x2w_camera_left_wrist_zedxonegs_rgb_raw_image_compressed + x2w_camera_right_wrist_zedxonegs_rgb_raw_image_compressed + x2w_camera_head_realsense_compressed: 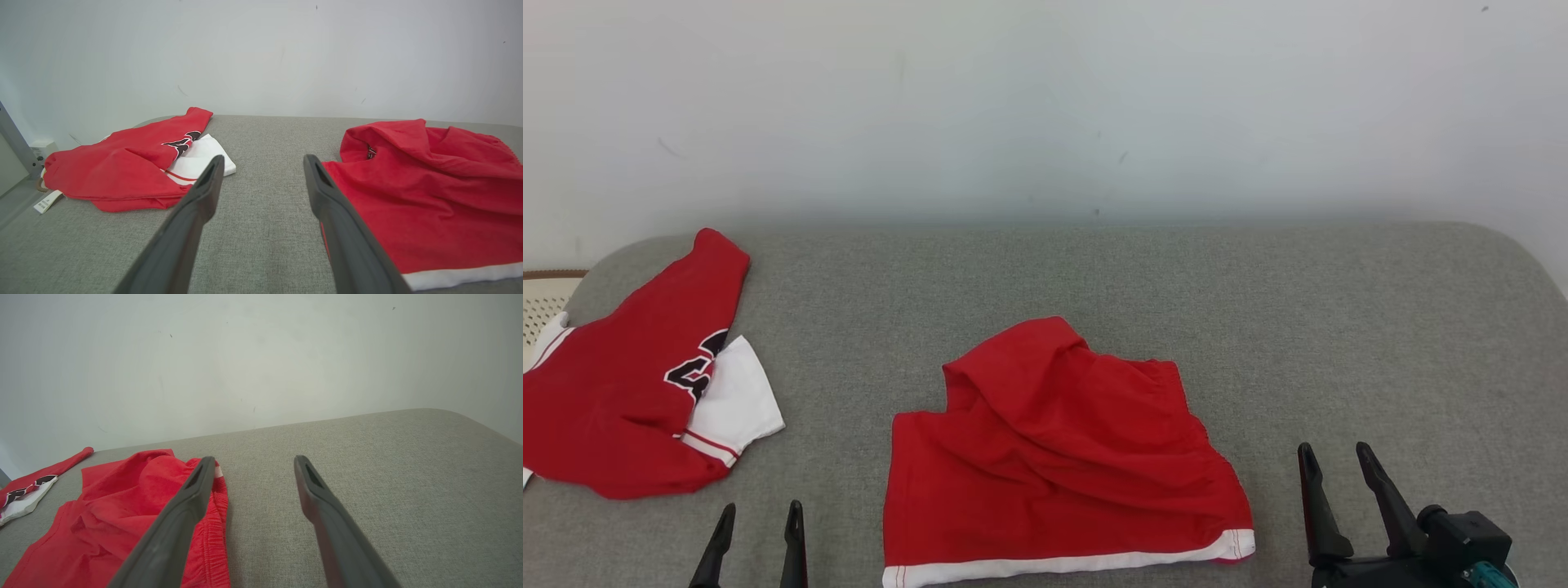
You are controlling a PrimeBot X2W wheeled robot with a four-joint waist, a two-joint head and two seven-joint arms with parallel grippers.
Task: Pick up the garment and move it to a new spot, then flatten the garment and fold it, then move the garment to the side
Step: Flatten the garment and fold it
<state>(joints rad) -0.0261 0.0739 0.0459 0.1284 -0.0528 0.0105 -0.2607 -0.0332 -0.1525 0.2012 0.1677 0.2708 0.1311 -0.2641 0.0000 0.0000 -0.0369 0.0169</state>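
Note:
A rumpled red garment (1062, 457) with a white hem band lies at the middle front of the grey padded table (1143, 278); part of it is folded over on itself. It also shows in the left wrist view, garment (433, 192), and in the right wrist view, garment (114, 522). My left gripper (760, 514) stands open at the front left, apart from the cloth, with nothing between its fingers (204, 192). My right gripper (1335, 456) is open at the front right, just right of the garment, fingers (310, 486) empty.
A second red and white shirt (637, 384) with black lettering lies at the table's left end, shirt (130, 163) also seen from the left wrist. A pale woven basket rim (543, 298) sits beyond that end. A white wall (1045, 106) backs the table. Bare grey surface spreads right.

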